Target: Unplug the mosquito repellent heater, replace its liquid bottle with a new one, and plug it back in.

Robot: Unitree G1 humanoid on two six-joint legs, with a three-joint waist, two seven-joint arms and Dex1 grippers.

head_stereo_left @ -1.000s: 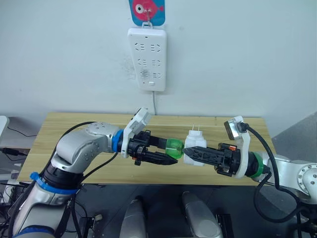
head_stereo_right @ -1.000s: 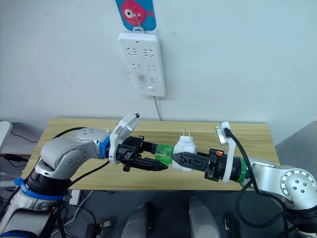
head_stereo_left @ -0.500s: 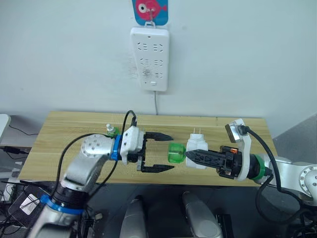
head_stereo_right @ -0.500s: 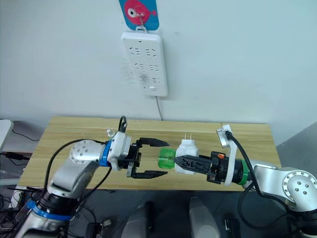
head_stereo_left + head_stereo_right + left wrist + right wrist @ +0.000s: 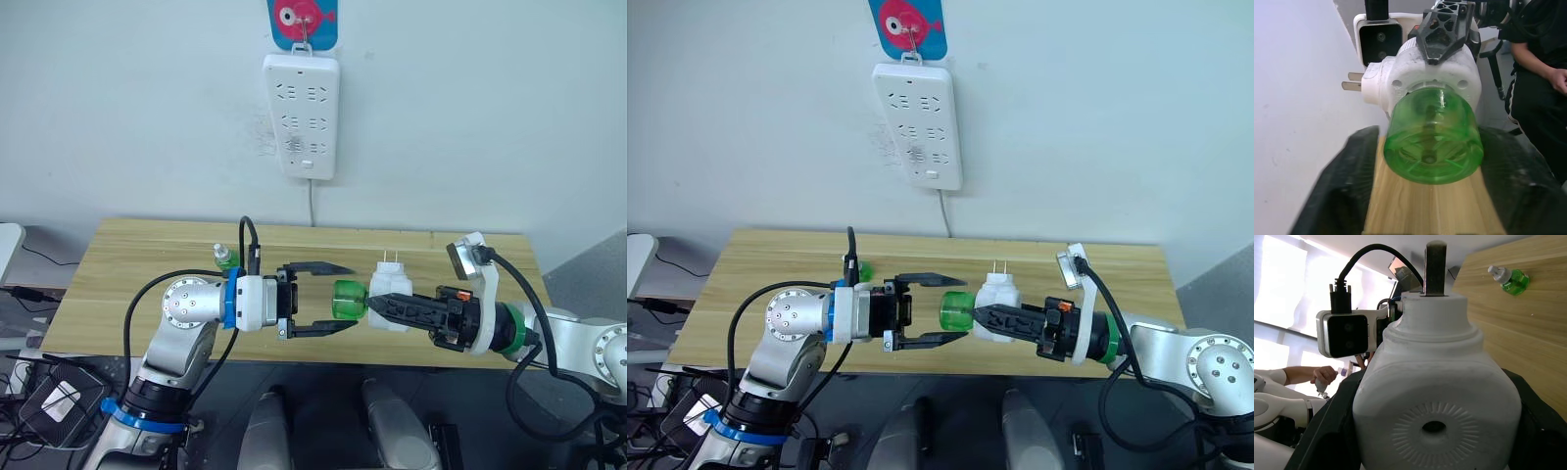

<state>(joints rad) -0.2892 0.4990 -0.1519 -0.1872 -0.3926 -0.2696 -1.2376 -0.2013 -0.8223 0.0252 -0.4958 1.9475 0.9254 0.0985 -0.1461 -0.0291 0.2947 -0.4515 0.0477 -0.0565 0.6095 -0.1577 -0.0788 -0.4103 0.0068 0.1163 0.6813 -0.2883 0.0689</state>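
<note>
Holding the mosquito repellent heater above the middle of the wooden table, the right gripper pinches the white body between its two black fingers. A green liquid bottle sticks out of the heater sideways, its long axis level and pointing straight toward the left gripper. That gripper's fingers are spread wide, one on the wall side and one on the front side of the bottle, not touching it. The left arm is the nearer one for gripping the bottle. The heater is small, white and rounded, with two metal prongs pointing toward the wall. A second green bottle lies on the table behind the left arm. The white power strip hangs on the wall above.
</note>
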